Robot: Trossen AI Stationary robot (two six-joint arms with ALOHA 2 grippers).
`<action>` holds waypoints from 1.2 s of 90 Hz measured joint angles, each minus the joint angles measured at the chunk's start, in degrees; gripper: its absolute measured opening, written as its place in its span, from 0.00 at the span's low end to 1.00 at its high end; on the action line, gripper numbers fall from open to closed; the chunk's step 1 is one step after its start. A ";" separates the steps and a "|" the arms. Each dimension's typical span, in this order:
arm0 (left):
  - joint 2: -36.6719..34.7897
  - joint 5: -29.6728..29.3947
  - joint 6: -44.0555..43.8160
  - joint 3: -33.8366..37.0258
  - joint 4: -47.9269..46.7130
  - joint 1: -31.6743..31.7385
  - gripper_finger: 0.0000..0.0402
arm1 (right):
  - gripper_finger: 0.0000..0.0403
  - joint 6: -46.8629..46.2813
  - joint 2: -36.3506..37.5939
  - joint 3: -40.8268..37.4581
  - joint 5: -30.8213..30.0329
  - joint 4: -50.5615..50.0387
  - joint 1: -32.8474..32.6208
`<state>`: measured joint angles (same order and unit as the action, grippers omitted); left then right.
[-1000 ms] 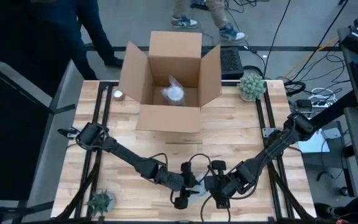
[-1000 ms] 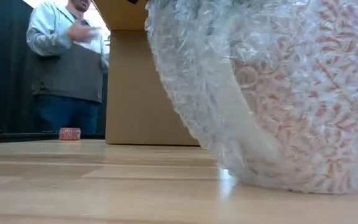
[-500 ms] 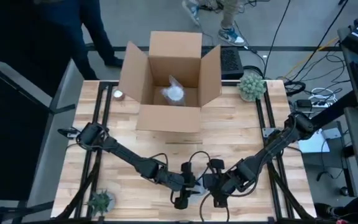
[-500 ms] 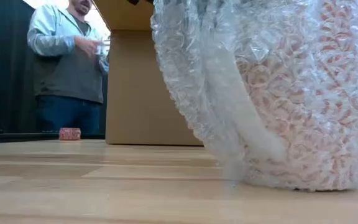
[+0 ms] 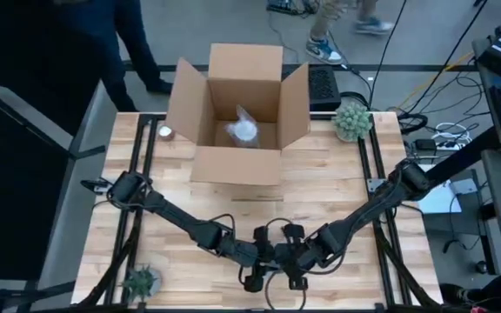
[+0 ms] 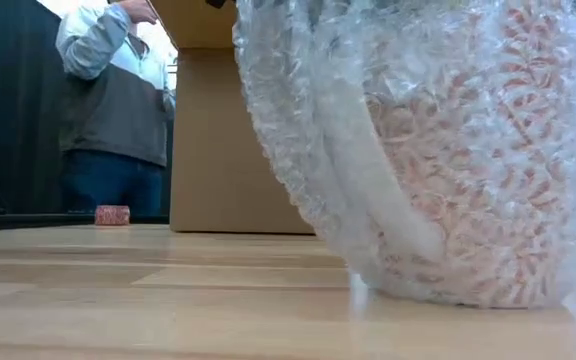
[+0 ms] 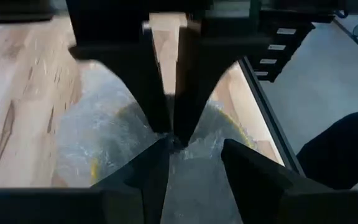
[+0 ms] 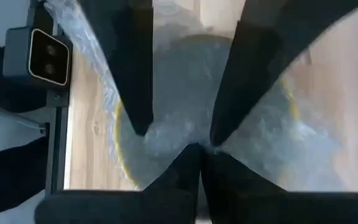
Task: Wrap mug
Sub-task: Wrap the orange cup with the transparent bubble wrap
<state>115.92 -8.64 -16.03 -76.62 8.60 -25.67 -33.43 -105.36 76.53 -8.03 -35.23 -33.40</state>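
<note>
Right at the near table edge, the red-patterned mug swathed in clear bubble wrap [image 6: 468, 150] stands upright on the pale wooden table [image 5: 337, 174]. Both claws meet above it: the left claw [image 7: 174, 134] is open over the wrap, and the right claw [image 8: 194, 144] pinches it, apparently gathering loose ends together. Farther off stands the open cardboard box [image 5: 237, 113].

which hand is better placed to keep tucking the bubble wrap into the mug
Right, probably. The right hand looks pinched shut on the bubble wrap over the mug's opening; the left hand is there too.
</note>
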 joint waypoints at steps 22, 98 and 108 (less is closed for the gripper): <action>0.00 -0.39 -0.08 0.02 -0.44 -0.02 0.36 | 0.00 0.61 -2.58 -0.02 -0.18 1.55 0.03; -0.11 -2.51 -1.53 -0.17 -2.85 0.31 0.36 | 0.00 -1.12 6.51 -0.52 4.28 1.77 -0.22; -0.11 -2.51 -1.53 -0.15 -2.86 0.29 0.36 | 0.00 -0.57 6.96 -0.57 3.82 2.88 -0.15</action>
<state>115.81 -11.16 -17.56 -76.77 5.74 -25.38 -33.99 -98.40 75.96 -4.21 -32.35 -33.54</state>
